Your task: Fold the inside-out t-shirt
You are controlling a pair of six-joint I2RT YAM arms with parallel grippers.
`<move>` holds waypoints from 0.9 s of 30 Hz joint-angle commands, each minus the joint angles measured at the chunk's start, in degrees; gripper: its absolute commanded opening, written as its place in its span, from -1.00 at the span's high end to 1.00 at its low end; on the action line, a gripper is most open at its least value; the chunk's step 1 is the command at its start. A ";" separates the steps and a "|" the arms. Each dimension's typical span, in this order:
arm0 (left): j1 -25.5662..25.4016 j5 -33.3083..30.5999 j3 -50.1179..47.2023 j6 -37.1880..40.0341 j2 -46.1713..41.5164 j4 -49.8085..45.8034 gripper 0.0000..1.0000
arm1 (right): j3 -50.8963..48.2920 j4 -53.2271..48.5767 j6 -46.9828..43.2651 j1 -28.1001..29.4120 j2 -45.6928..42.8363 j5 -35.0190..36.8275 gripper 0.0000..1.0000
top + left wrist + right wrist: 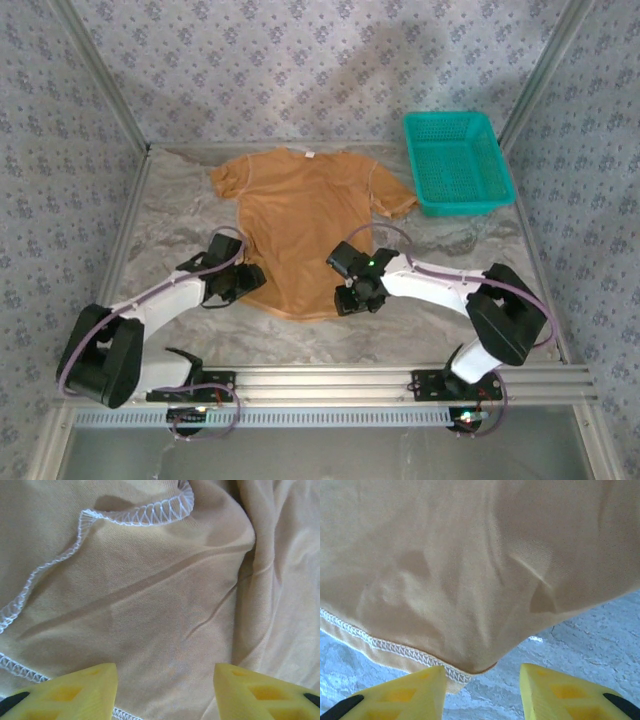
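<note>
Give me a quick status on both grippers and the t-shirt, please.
Left gripper open over t-shirt, left side. Right gripper open at its near hem corner. Shirt flat, unfolded. Teal basket far right, off it.

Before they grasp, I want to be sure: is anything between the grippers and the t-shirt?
Nothing visible does. The left gripper and the right gripper sit at the near hem of the t-shirt, jaws apart, cloth before them. The teal basket stands apart, at the far right.
</note>
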 commanded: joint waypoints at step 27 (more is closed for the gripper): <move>-23.48 -6.44 6.14 25.55 2.80 12.90 -0.17 | 4.67 -5.81 -2.83 -10.43 -8.70 -4.92 1.00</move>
